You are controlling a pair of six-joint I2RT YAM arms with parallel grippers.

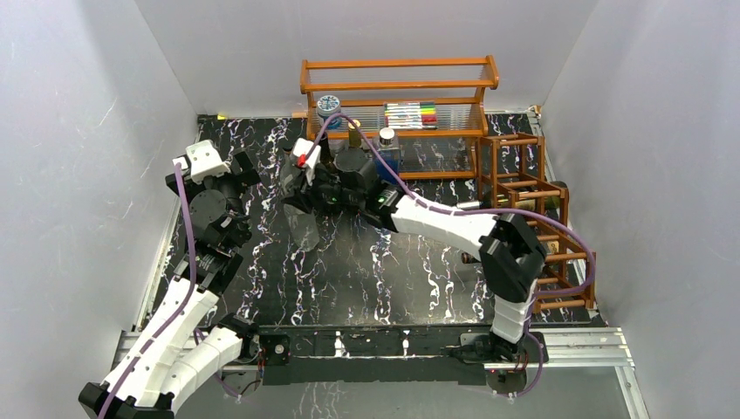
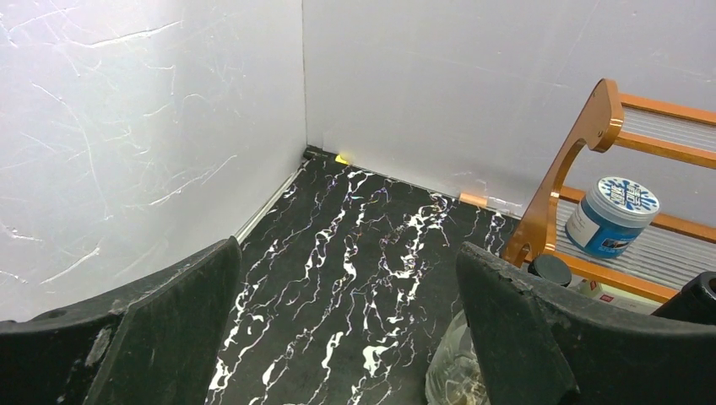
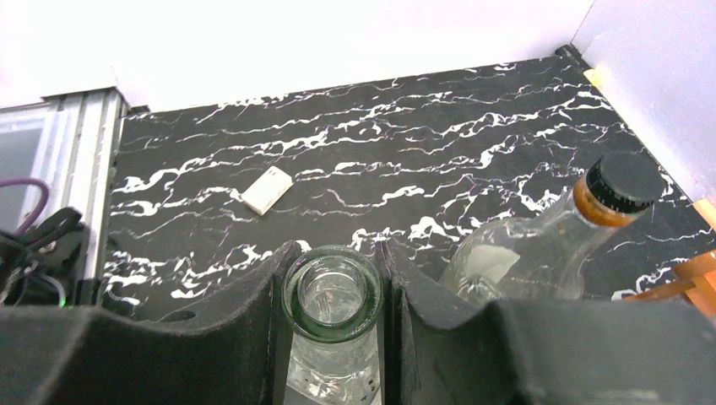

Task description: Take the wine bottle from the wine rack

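Observation:
My right gripper (image 3: 336,249) is shut on the neck of the clear, green-tinted wine bottle (image 3: 332,291), just under its open mouth. In the top view this gripper (image 1: 307,194) hangs over the middle-left of the table, with the glass body (image 1: 304,229) faintly visible below it. The reddish-brown wine rack (image 1: 524,188) stands at the far right, well apart from the bottle. My left gripper (image 2: 355,337) is open with nothing between its fingers; it sits left of the right gripper (image 1: 209,166). Clear glass (image 2: 452,375) shows beside its right finger.
An orange shelf (image 1: 397,87) at the back holds a blue-lidded jar (image 1: 328,105) and markers (image 1: 410,113). A second clear bottle with a black cap (image 3: 540,245) stands close to the held one. A small white block (image 3: 267,189) lies on the black marbled table (image 1: 419,271). White walls enclose three sides.

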